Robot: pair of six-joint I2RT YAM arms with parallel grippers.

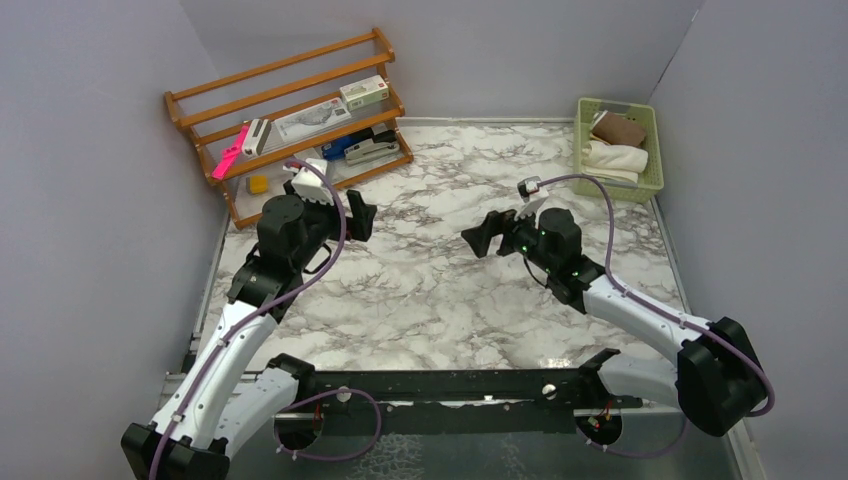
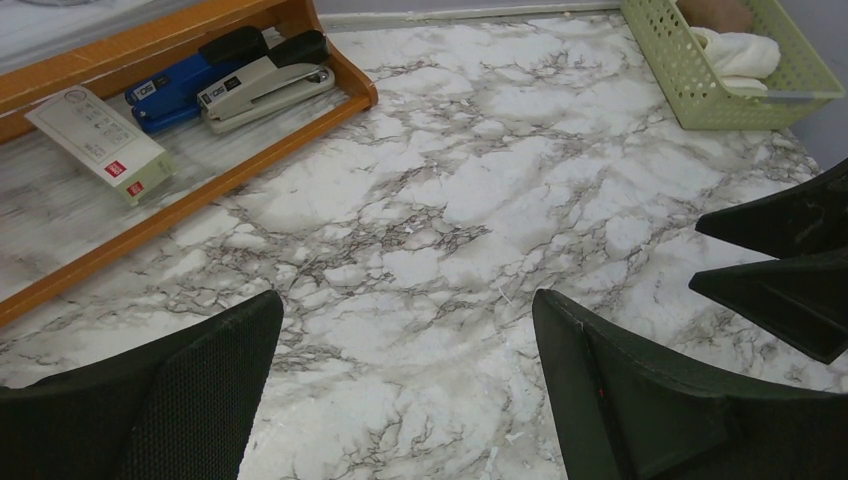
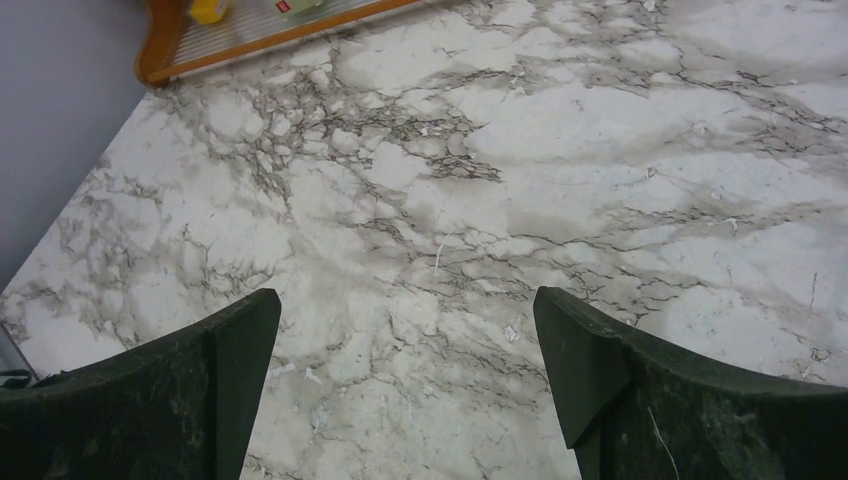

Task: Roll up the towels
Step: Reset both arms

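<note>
Nothing held, the work seems finished

Your left gripper [image 1: 360, 215] and right gripper [image 1: 485, 236] hover wide open over the marble table [image 1: 430, 290], holding nothing. The cream towel [image 1: 614, 158] and the brownish towel [image 1: 620, 128] lie bundled in the green basket [image 1: 581, 140] at the far right corner, so I judge the rolling is done.

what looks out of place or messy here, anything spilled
Nothing spilled or damaged. The cream towel and the brownish towel sit in the green basket in the far right corner; the left gripper and right gripper are open, holding nothing, above the marble table.
</note>
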